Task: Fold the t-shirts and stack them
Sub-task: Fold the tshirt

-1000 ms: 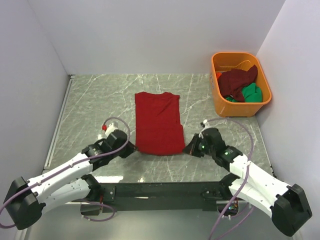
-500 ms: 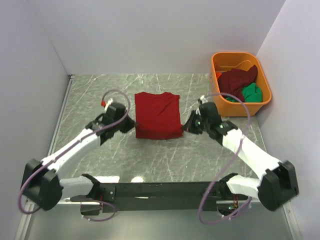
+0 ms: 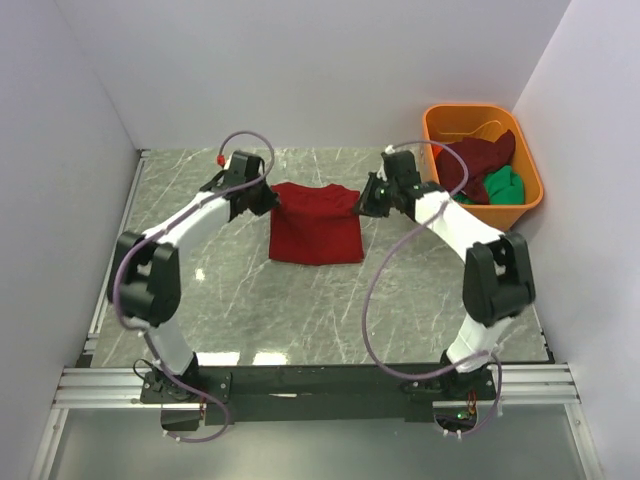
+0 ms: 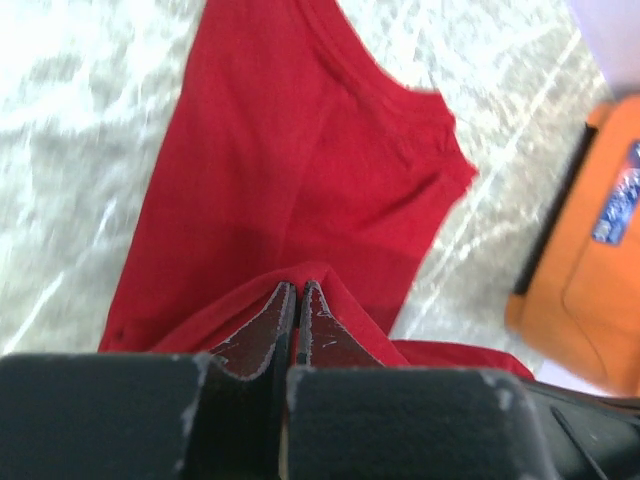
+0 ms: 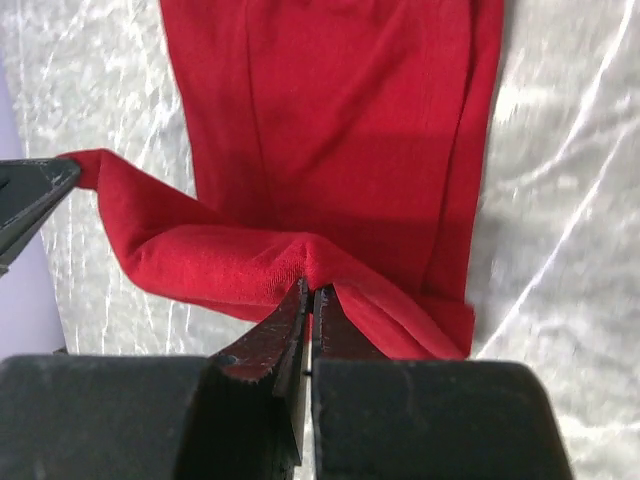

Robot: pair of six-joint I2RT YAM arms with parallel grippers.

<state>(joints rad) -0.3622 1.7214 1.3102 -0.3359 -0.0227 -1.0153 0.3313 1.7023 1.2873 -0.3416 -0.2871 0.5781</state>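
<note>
Red t-shirt (image 3: pixel 315 235) lies partly folded at the bench centre. Left gripper (image 3: pixel 273 205) and right gripper (image 3: pixel 360 205), arms outstretched, pinch its raised fold.

Bright even overhead light, soft shadows, white glare on the table (image 3: pixel 270 352) near its front, wrist views slightly blurred, shadow band across the red t-shirt (image 5: pixel 330 190).
</note>
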